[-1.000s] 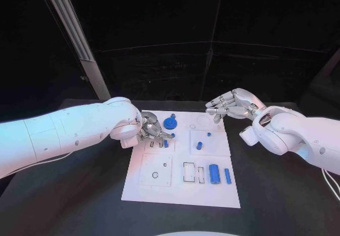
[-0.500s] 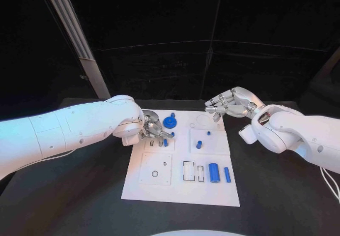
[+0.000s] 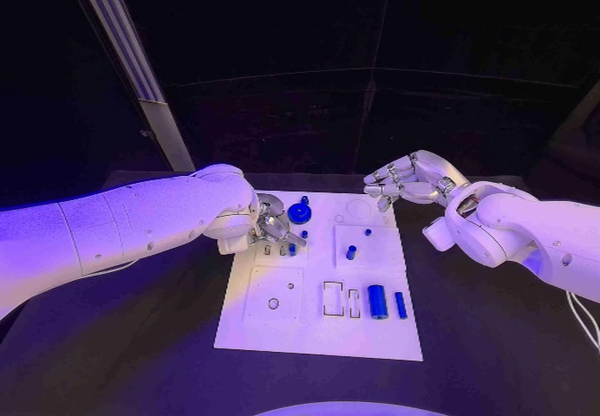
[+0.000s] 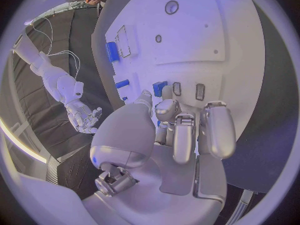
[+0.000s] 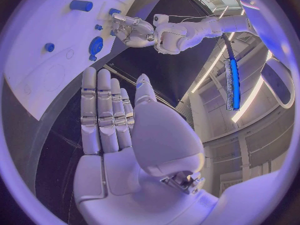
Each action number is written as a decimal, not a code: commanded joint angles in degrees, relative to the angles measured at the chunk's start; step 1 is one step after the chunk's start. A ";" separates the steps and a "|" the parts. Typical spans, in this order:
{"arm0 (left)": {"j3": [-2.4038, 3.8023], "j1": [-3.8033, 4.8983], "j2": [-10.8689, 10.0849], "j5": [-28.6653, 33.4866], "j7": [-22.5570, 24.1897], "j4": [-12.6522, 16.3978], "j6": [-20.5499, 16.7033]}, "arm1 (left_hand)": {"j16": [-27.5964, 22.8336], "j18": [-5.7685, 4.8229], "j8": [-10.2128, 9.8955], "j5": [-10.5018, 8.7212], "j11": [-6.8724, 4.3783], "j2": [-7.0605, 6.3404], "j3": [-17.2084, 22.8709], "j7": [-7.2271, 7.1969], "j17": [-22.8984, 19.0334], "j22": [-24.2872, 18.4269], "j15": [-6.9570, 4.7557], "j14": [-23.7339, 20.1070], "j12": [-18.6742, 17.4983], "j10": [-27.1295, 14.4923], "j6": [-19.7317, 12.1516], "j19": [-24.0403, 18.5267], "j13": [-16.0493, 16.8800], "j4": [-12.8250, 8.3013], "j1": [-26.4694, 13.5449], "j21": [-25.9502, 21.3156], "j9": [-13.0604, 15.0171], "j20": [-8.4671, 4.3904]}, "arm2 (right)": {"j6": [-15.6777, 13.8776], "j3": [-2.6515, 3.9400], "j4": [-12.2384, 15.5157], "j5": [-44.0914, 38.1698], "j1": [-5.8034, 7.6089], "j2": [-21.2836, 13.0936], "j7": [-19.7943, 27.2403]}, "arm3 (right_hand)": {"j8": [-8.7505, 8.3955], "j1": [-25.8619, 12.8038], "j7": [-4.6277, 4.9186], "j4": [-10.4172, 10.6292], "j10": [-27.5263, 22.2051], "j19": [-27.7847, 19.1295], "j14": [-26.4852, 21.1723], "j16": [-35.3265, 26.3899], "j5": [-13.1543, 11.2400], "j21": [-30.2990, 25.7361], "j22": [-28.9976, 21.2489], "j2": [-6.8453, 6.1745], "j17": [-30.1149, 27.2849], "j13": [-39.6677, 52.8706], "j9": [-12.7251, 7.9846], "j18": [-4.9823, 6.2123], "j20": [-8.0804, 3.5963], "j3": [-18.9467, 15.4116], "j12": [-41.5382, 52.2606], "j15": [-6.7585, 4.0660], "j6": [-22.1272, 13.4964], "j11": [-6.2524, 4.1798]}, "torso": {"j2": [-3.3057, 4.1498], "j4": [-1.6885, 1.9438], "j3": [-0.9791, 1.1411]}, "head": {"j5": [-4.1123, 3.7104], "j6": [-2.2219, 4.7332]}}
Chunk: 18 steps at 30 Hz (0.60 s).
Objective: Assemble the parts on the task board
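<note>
The left hand (image 3: 265, 227) holds nothing visible at its fingertips over the task board (image 3: 313, 329). The right hand (image 3: 407, 184) hovers beyond the board's far corner, fingers apart, grasping nothing.

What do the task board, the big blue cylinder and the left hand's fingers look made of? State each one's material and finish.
Task board: looks like white plastic or painted sheet, matte, with flat even colour and no glare.
Big blue cylinder: probably plastic, smooth and slightly glossy, with uniform saturated blue.
Left hand fingers: apparently metal or metallised shells, satin silver, with soft highlights along the rounded segments.
</note>
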 commanded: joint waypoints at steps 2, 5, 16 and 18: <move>0.02 0.10 0.16 -0.64 -0.64 -0.04 1.81 | 0.17 -0.90 0.42 0.33 -0.29 0.14 0.15 0.00 15.08 0.10 -0.35 6.17 0.02 -0.25 -0.23 0.29 -0.05 -0.36 0.70 0.23 0.08 -0.24 | -0.48 0.03 -0.04 0.14 0.12 0.04 -0.03 | -0.38 -0.32 -0.01 0.04 -0.25 -0.10 -0.06 -0.39 0.26 -0.46 -0.10 0.40 -0.09 -0.08 -0.05 0.61 0.30 -0.28 -0.27 0.32 -0.32 0.31 | 0.00 0.07 0.03 | -0.01 -0.15; 0.01 0.10 0.19 -0.65 -0.64 -0.04 1.77 | 0.17 -0.89 0.46 0.32 -0.30 0.13 0.18 0.00 15.08 0.07 -0.35 6.17 0.00 -0.26 -0.24 0.28 -0.07 -0.39 0.74 0.21 0.12 -0.24 | -0.42 0.03 -0.13 0.14 0.12 0.10 -0.04 | -0.38 -0.32 -0.01 0.04 -0.26 -0.11 -0.06 -0.39 0.27 -0.46 -0.10 0.40 -0.09 -0.08 -0.05 0.61 0.30 -0.28 -0.27 0.32 -0.33 0.31 | 0.02 0.06 0.00 | -0.05 -0.16; 0.01 0.10 0.37 -0.66 -0.57 -0.01 1.27 | 0.17 -0.86 1.22 0.40 -0.49 0.94 2.37 -0.22 15.08 0.06 -0.52 6.17 0.03 -0.23 -0.79 0.18 -0.15 -2.22 3.60 0.17 1.02 -0.37 | -0.10 0.03 -0.55 0.14 0.11 0.48 -0.02 | -0.37 -0.37 0.03 0.08 -0.34 -0.19 -0.15 -0.54 0.43 -0.58 -0.17 0.54 -0.11 -0.09 -0.04 0.60 0.35 -0.34 -0.38 0.37 -0.36 0.36 | 0.03 0.06 -0.01 | -0.08 -0.36; 0.01 0.10 0.41 -0.66 -0.54 -0.03 1.09 | 0.17 -0.84 1.25 0.55 -0.67 1.70 3.82 -0.42 15.08 0.02 -0.65 6.17 -0.01 -0.26 -1.06 0.16 -0.17 -3.23 5.27 0.14 1.15 -0.46 | -0.04 0.03 -0.60 0.14 0.11 0.53 -0.02 | -0.37 -0.37 0.03 0.08 -0.34 -0.19 -0.15 -0.54 0.43 -0.58 -0.17 0.54 -0.11 -0.09 -0.04 0.60 0.35 -0.34 -0.38 0.37 -0.36 0.36 | 0.01 0.03 0.00 | -0.06 -0.40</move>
